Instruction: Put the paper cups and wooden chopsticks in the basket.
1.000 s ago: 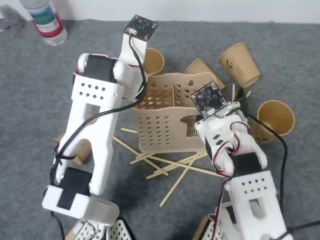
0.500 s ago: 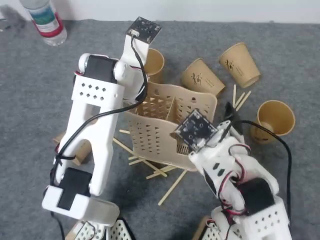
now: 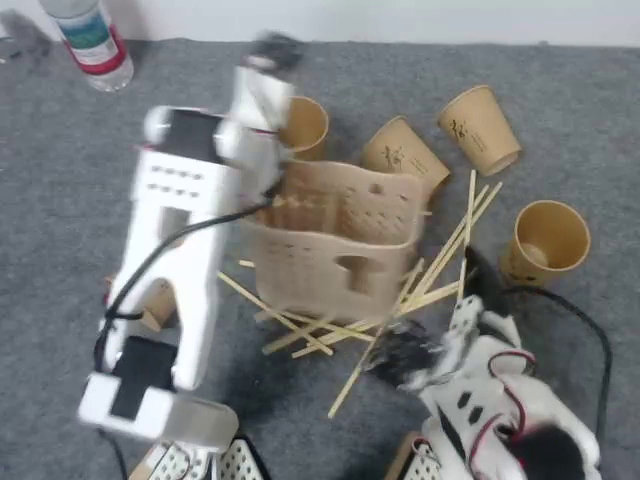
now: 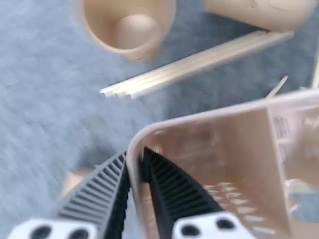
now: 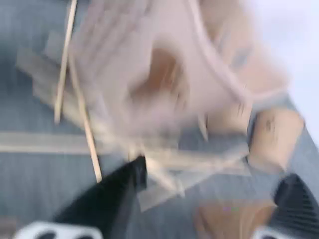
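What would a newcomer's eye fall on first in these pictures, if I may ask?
First, the basket in the middle of the table, its rim pinched by the left gripper. Next, the chopsticks strewn on the table at its front and right. Four cups lie scattered behind it and to its right.

2 white arms (image 3: 175, 260), black cables (image 3: 606, 360), ribbed black fingers (image 4: 172, 184).
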You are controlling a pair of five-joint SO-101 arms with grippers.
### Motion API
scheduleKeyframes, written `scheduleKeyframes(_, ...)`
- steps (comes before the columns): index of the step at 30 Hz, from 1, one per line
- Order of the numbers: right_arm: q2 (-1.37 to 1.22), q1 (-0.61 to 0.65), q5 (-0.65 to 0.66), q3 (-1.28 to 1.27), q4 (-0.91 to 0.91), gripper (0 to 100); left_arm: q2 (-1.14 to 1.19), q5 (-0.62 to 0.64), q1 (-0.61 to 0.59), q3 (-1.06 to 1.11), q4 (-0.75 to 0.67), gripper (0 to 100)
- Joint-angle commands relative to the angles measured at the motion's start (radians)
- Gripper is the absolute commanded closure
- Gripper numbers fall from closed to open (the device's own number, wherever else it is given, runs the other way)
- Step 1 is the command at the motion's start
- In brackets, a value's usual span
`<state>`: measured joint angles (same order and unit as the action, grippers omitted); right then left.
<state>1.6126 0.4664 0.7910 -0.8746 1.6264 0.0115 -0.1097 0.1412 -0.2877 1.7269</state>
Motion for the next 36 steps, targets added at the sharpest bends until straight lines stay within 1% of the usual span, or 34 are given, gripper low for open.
scheduleKeyframes(1, 0.031, 0.007, 0.058, 0.052, 0.027, 68.5, -0.029, -0.009, 0.005, 0.001, 0.009, 99)
scheduleKeyframes(3, 0.058, 0.007, 0.055, 0.063, 0.025, 70.2, -0.029, -0.009, 0.005, 0.001, 0.011, 99)
scheduleKeyframes(9, 0.073, -0.001, 0.038, 0.064, -0.007, 70.3, -0.029, -0.011, 0.005, 0.001, 0.011, 99)
scheduleKeyframes(14, 0.071, -0.021, -0.152, 0.097, -0.13, 70.5, -0.029, -0.012, 0.003, 0.001, 0.011, 99)
scheduleKeyframes(16, 0.07, -0.093, -0.267, 0.11, -0.219, 70.6, -0.029, -0.012, -0.021, 0.001, 0.011, 99)
scheduleKeyframes(20, 0.042, -0.318, -0.471, 0.115, -0.378, 70.6, -0.028, -0.014, -0.074, 0.004, 0.011, 99)
scheduleKeyframes(22, -0.004, -0.394, -0.528, 0.124, -0.423, 70.6, -0.029, -0.037, -0.081, 0.016, 0.011, 99)
scheduleKeyframes(24, -0.071, -0.421, -0.555, 0.161, -0.43, 70.6, -0.029, -0.044, -0.078, 0.036, 0.011, 99)
scheduleKeyframes(27, -0.213, -0.421, -0.578, 0.261, -0.397, 70.6, -0.029, -0.044, -0.068, 0.054, 0.011, 99)
scheduleKeyframes(30, -0.404, -0.42, -0.615, 0.437, -0.317, 70.6, -0.029, -0.044, -0.066, 0.062, 0.011, 99)
scheduleKeyframes(33, -0.628, -0.418, -0.646, 0.671, -0.188, 70.6, -0.037, -0.046, -0.075, 0.062, 0.011, 99)
scheduleKeyframes(36, -0.851, -0.363, -0.686, 0.933, -0.025, 70.6, -0.038, -0.048, -0.075, 0.061, 0.02, 99)
